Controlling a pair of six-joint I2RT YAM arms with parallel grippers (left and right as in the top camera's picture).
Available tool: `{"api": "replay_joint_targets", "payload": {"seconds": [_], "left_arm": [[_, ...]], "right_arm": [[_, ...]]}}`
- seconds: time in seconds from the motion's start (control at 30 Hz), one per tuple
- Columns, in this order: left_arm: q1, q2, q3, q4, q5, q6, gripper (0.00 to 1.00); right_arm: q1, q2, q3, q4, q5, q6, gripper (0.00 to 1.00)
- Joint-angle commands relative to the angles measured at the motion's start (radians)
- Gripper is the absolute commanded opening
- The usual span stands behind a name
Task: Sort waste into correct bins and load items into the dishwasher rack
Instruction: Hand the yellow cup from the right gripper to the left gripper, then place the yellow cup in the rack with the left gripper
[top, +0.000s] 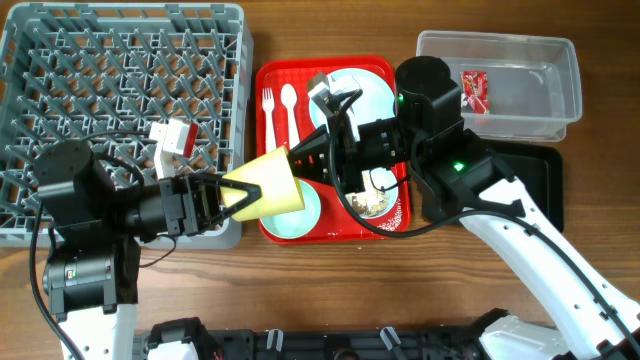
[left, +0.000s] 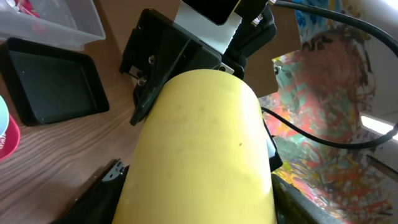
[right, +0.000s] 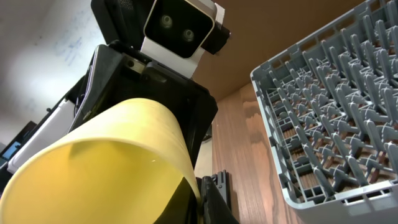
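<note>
Yellow cup (top: 272, 188) hangs in the air between both sets of fingers, with its open mouth turned to the right arm. The left gripper (top: 245, 192) has its fingers clamped on the cup's body, one on each side of it. In the left wrist view the cup fills the space between them. The right gripper (top: 305, 160) meets the rim at the cup's far, upper edge. In the right wrist view one dark finger (right: 208, 199) lies against the outside of the rim. That pair is pinched nearly shut.

Directly below the cup sits a mint-green bowl (top: 300, 222) at the near edge of the red tray (top: 330, 236). Just beyond the right fingers a white fork (top: 268, 110) and spoon (top: 288, 105) lie side by side on the same tray. A pale blue plate (top: 375, 95) is partly covered by the right arm.

Behind the left fingers the grey rack (top: 120, 60) stands on the wooden worktop (top: 330, 300). Well past the right arm are the clear tub (top: 540, 110), holding a red wrapper (top: 474, 90), and the black tray (top: 548, 190) next to it.
</note>
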Motion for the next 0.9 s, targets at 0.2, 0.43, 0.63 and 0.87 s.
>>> {"api": "replay_joint_targets", "payload": {"seconds": [0.2,0.43,0.63,0.87], "left_arm": [[0.011,-0.019,0.005,0.017,0.027,0.01,0.62],[0.134,-0.044,0.005,-0.005,-0.143,0.013,0.57],[0.135,-0.044,0.005,-0.362,-0.709,0.149,0.52],[0.132,-0.026,0.006,-0.578,-1.305,0.227,0.52]], "right_arm": [[-0.114,0.0,0.006,-0.011,0.022,0.0,0.88],[-0.276,-0.034,0.006,-0.225,0.015,-0.005,0.88],[-0.275,-0.038,0.006,-0.428,0.058,-0.01,0.87],[-0.206,-0.038,0.006,-0.669,0.355,-0.06,0.87]]}}
